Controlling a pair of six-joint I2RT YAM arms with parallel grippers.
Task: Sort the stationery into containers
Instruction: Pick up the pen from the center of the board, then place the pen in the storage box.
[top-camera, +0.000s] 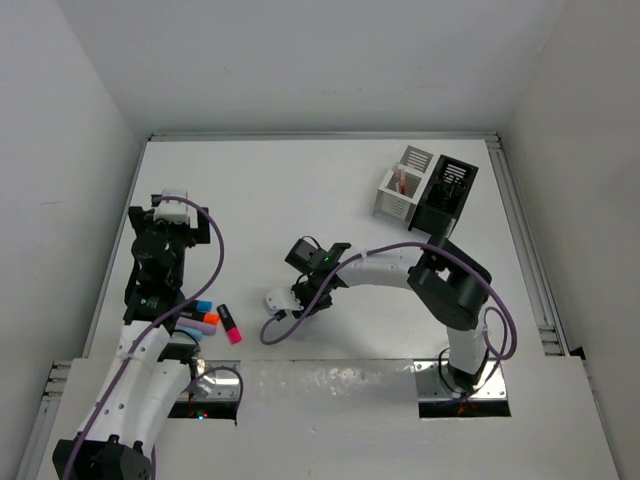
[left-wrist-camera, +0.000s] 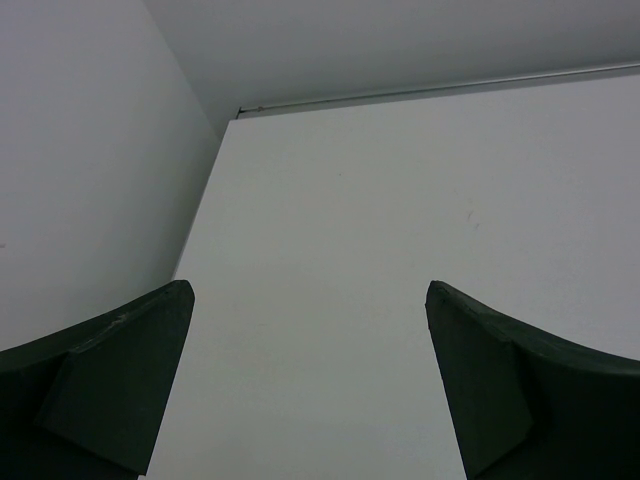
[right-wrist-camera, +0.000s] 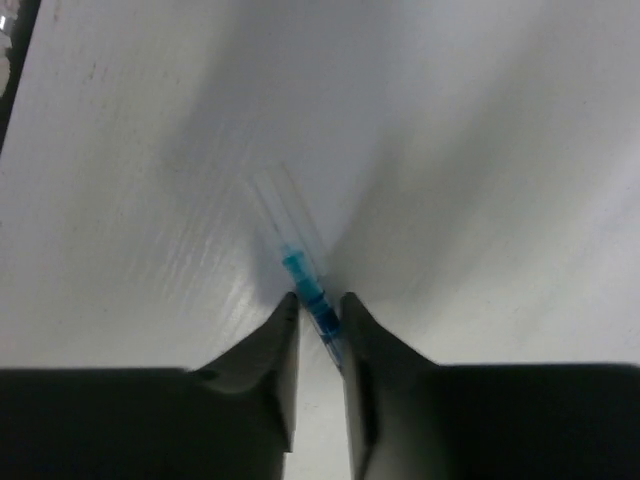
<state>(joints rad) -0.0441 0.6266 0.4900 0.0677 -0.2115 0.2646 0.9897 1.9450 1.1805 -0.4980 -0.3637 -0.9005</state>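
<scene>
Highlighters (top-camera: 212, 318) lie clustered on the bench (top-camera: 300, 190) by the left arm; just beyond, the right end effector (right-wrist-camera: 320, 297) is closing on a blue pen (right-wrist-camera: 300, 268) lying on the bench; the left end effector (left-wrist-camera: 310, 290) is spread wide; farthest, white organiser (top-camera: 398, 190) and black organiser (top-camera: 447, 195) stand side by side.

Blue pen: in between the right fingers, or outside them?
In: the right wrist view shows the blue pen lying between the right fingers. Whether they clamp it already, cannot tell.
</scene>
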